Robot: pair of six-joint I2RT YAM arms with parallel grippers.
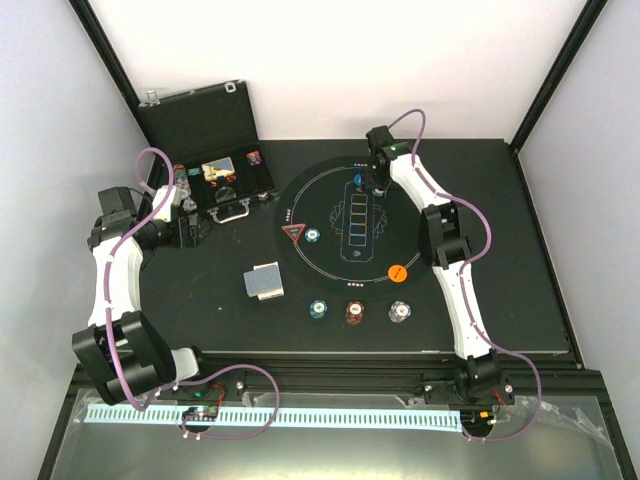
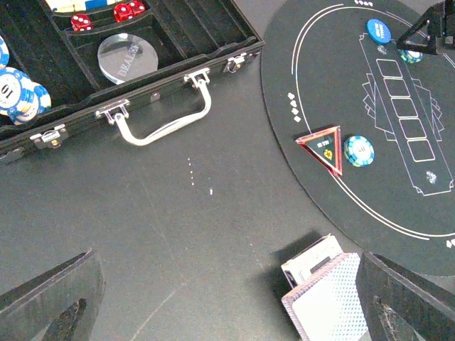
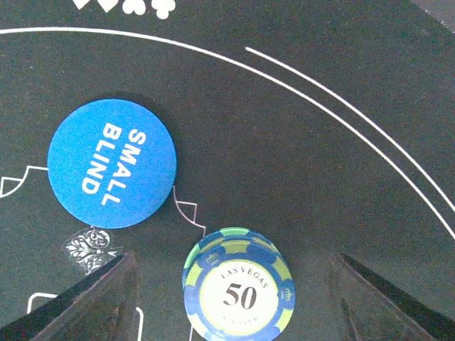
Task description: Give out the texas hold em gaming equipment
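Top external view, counted on the table (image 1: 230, 320): one deck of cards (image 1: 265, 282), one red triangle (image 1: 292, 235), two discs and five chip piles in sight.

On the round mat (image 1: 330, 265): red triangle at the left edge with a teal chip (image 1: 312, 235) just beside it, blue disc (image 1: 358, 181) at the far side, orange disc (image 1: 397, 272) at the near right edge. Off the mat, in a row along its near edge: teal pile (image 1: 318, 308), brown pile (image 1: 354, 313), grey pile (image 1: 399, 311). Deck of cards left of the mat, apart from it.

Right wrist view: a fifth pile, green-and-blue pile marked 50 (image 3: 239, 291), near the blue disc but not touching. Right gripper (image 3: 233, 257) over this pile, jaws apart, a gap on each side, nothing gripped.

Open black case (image 1: 205, 140) at the far left. Inside: three red dice (image 2: 80, 23), one clear dealer button (image 2: 128, 57), blue-and-white chips (image 2: 18, 89).

Left gripper (image 2: 227, 254) in front of the case, jaws wide apart and empty, deck of cards well away from both fingers.
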